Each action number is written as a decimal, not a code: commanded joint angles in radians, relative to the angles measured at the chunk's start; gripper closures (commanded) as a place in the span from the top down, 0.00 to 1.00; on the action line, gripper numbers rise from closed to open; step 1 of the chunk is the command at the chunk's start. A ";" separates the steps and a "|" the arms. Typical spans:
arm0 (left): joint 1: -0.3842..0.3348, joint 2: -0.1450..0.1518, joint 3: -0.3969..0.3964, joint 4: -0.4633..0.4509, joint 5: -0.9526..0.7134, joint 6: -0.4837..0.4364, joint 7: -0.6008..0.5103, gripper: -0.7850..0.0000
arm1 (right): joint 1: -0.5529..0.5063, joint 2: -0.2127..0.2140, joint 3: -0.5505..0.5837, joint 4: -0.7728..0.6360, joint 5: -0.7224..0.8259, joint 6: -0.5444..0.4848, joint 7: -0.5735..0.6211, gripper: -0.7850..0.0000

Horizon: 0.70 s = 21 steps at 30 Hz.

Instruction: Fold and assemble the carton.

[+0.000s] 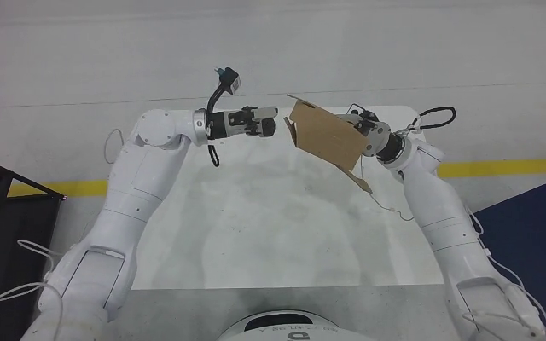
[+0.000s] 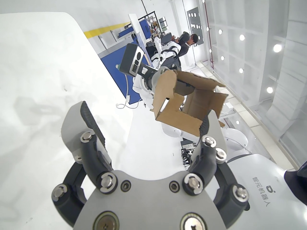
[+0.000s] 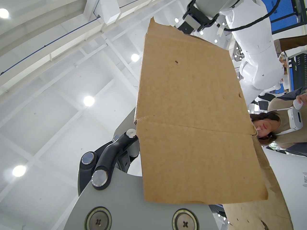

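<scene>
Nearest in the left wrist view is the left gripper (image 2: 150, 123), its ribbed pads (image 2: 93, 120) spread wide with nothing between them. Just past one pad hangs the carton (image 2: 189, 107), a brown cardboard sleeve half opened, its hollow mouth turned toward this gripper. The right gripper (image 2: 176, 86) is clamped on the carton's far wall, and one dark finger (image 2: 185, 89) shows inside the hollow.

In the right wrist view the carton's flat outer panel (image 3: 191, 84) lies close over the lens, with a scored crease (image 3: 191, 128) running across it. The panel hides the fingertips, so the grip cannot be read here, and the left wrist view reveals it. The crease, in turn, shows plainly only from this side.

The top view gives the spacing. The carton hangs tilted in the air above the white table (image 1: 273, 230), and the left gripper sits just beside the carton's free end, apart from it.

The step in hand looks like taking that free end to square the sleeve. It should go best if the pads straddle a single wall, close fully before any pull, and bend along the crease. With nothing under the carton, pushing toward the right grip should avoid twisting it loose.
</scene>
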 commanded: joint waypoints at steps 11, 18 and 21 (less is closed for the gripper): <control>0.077 0.016 0.030 -0.189 0.167 0.087 0.064 0.97 | 0.001 0.001 -0.008 -0.004 0.002 -0.002 0.001 0.00; 0.043 0.003 0.072 -0.168 0.147 0.129 0.086 0.84 | -0.006 0.001 -0.017 -0.019 -0.002 0.003 -0.001 0.00; 0.030 -0.003 0.093 -0.160 0.146 0.132 0.080 0.84 | -0.006 0.001 -0.020 -0.021 -0.003 0.003 -0.002 0.00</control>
